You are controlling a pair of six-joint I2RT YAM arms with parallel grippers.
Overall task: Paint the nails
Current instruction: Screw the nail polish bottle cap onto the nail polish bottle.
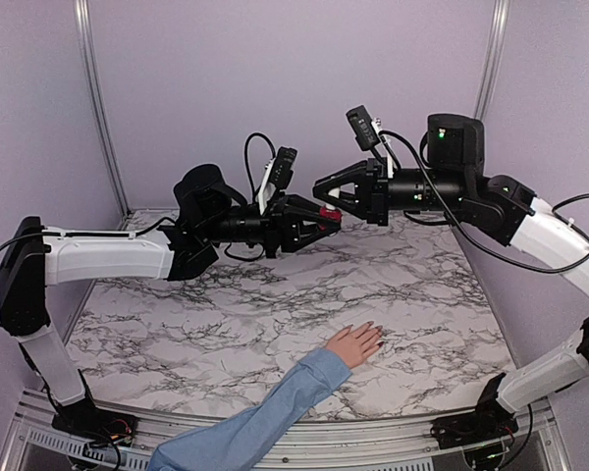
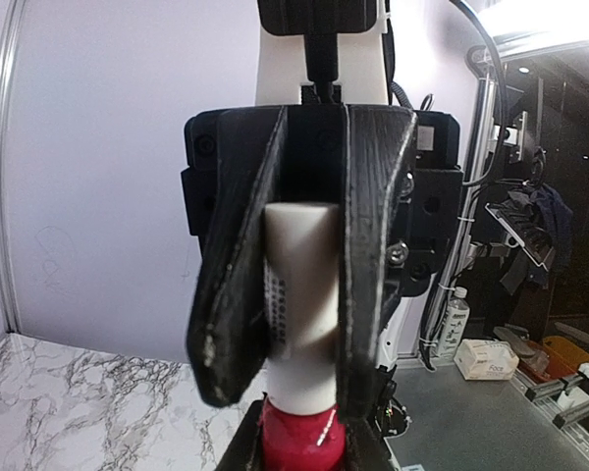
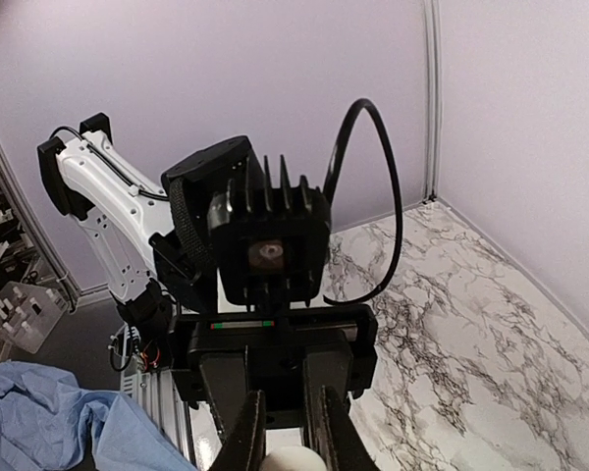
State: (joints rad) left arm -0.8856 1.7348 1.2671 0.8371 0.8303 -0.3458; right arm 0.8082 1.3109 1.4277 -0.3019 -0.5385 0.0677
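Observation:
A light-skinned hand (image 1: 354, 343) in a light blue sleeve (image 1: 265, 417) lies flat on the marble table (image 1: 226, 314), and its nails (image 1: 377, 331) are too small to make out. My left gripper (image 1: 324, 218) is shut on a small red nail-polish bottle (image 1: 329, 211), held high above the table's far part. In the left wrist view the bottle (image 2: 299, 442) sits between my own fingers. My right gripper (image 1: 320, 186) faces the left one and is shut on the bottle's white cap (image 2: 299, 294). The cap's end (image 3: 294, 459) shows between the right fingers (image 3: 247, 432).
Lilac walls close the back and sides, with metal posts (image 1: 96, 98) in the corners. A metal rail (image 1: 373, 446) runs along the near edge. The person's blue clothing (image 3: 39, 412) shows beyond the table's near edge. Both arms meet well above the hand.

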